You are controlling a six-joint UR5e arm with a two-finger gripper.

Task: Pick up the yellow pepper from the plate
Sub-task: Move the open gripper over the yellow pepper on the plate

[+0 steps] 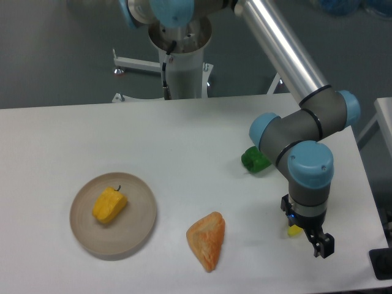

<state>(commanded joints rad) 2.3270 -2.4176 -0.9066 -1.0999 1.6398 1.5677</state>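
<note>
Gripper (320,245) hangs well right of the plate (136,233), its finger spread unclear. Pepper (109,206) lies on the plate. Crossing low risks clipping the orange wedge (207,240) between them.

The scene is seen by one fixed camera only, placed high in front of the table (184,135) and tilted downward. It is faced toward the arm's base (180,46), which is seen at the far edge. Most of the tabletop is covered at a middle distance, while its near and left edges are cut off. No second view is given.
</note>
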